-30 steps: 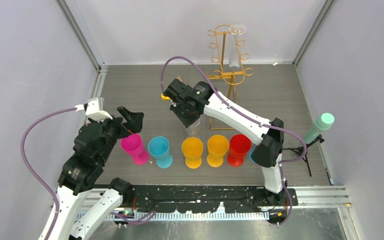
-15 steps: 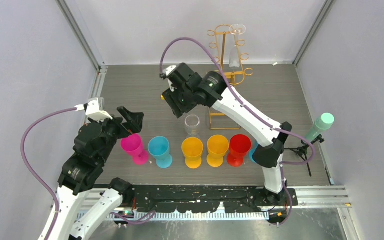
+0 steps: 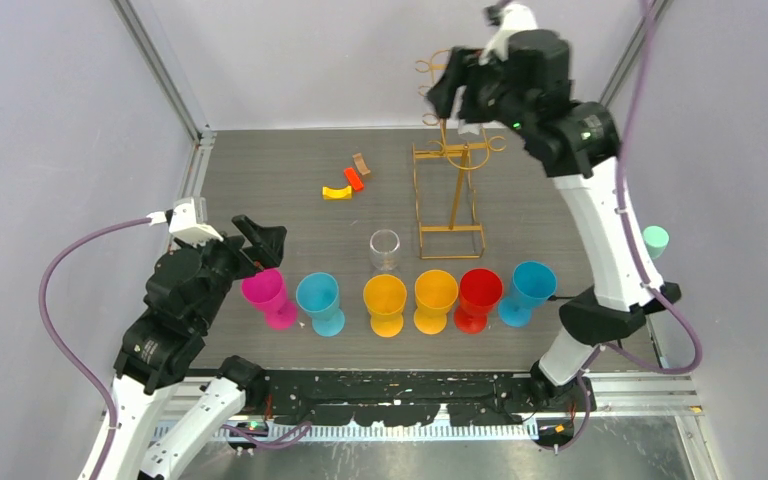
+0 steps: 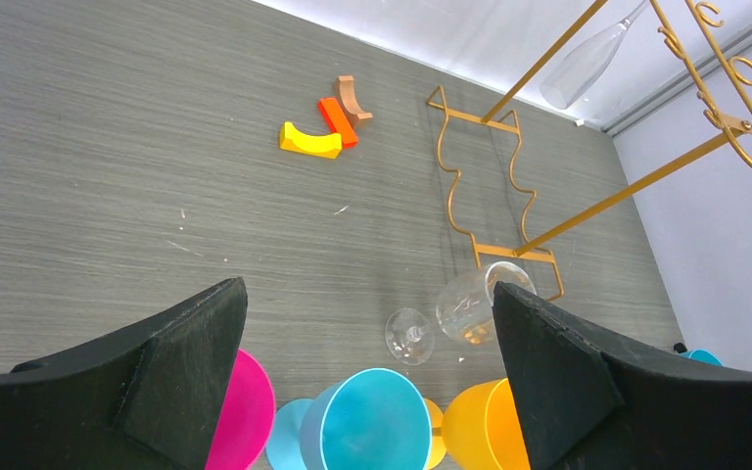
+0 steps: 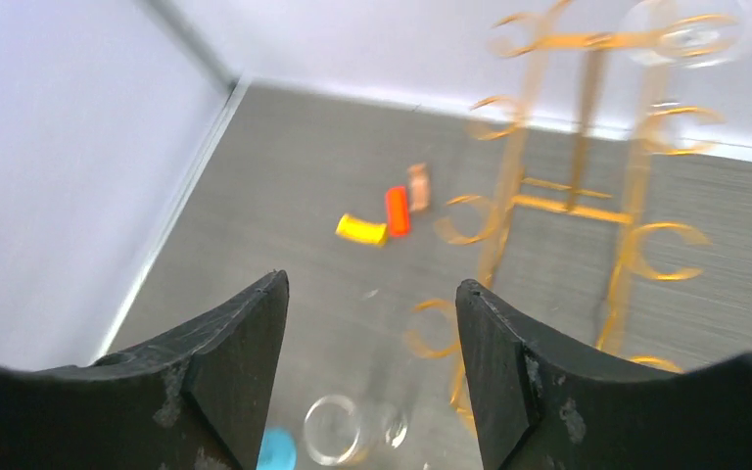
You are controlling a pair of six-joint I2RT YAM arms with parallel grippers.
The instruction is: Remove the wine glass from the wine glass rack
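Top external, right gripper [image 3: 446, 90] near rack [image 3: 458, 190]

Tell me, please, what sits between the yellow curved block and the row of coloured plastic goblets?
A clear wine glass, shown in the top view.

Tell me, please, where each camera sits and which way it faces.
Top external: above and behind the bases, looking down on the table; both arms show.
Left wrist: low on the left arm, facing forward toward the wine glass rack; left gripper fingers frame the bottom.
Right wrist: high beside the rack's top, looking down; right gripper fingers show.
All share the rack, the yellow block and the clear glass.
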